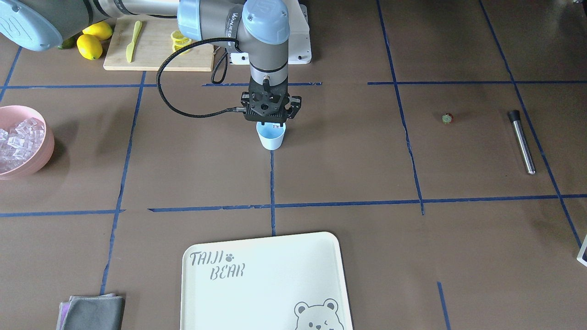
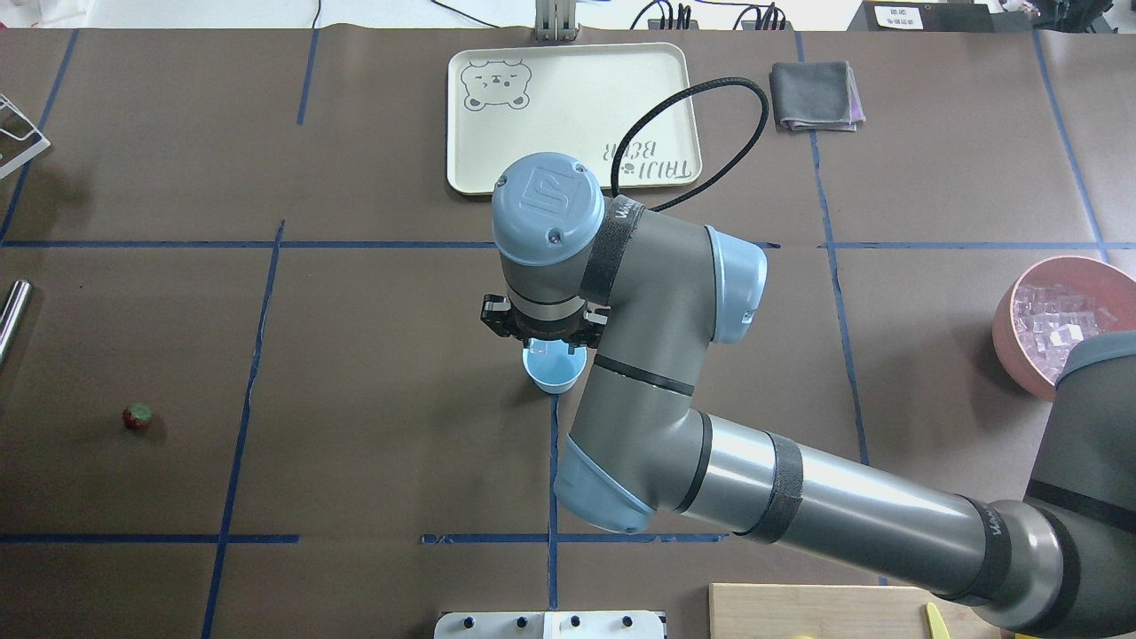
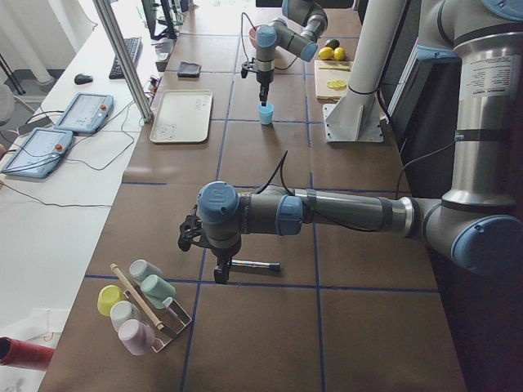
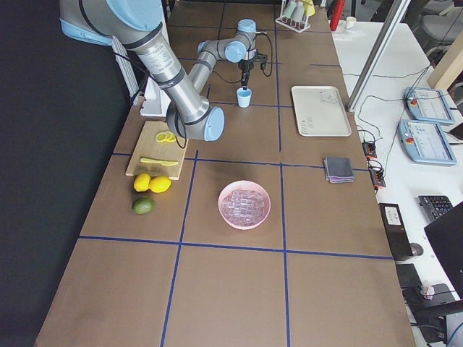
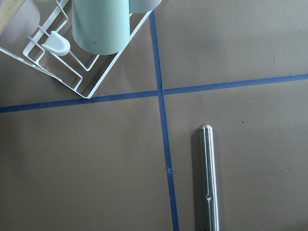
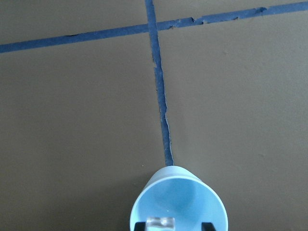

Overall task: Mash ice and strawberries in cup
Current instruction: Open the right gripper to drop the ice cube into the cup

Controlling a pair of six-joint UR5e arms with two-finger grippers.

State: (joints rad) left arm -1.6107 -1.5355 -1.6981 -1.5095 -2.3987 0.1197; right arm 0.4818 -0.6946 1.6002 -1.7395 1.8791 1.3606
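The pale blue cup (image 1: pixel 271 136) stands upright at the table's middle, also in the overhead view (image 2: pixel 555 373). My right gripper (image 1: pixel 271 123) hangs straight over it, jaws open. In the right wrist view one clear ice cube (image 6: pixel 161 222) lies between the fingertips (image 6: pixel 139 225) over the cup's (image 6: pixel 178 202) inside. More ice (image 1: pixel 18 137) fills the pink bowl (image 1: pixel 46 137). The tiny red strawberry (image 1: pixel 447 118) lies alone on the table, far from the cup. My left gripper (image 3: pixel 219 273) hovers over a steel muddler (image 5: pixel 208 178); I cannot tell whether it is open or shut.
A cream bear tray (image 1: pixel 266 284) lies beyond the cup. A cutting board (image 1: pixel 156 50) with lemon slices and a knife, whole lemons (image 1: pixel 89 46) and a grey cloth (image 1: pixel 91 311) lie around. A wire rack with cups (image 5: pixel 72 57) stands near the muddler (image 1: pixel 523 142).
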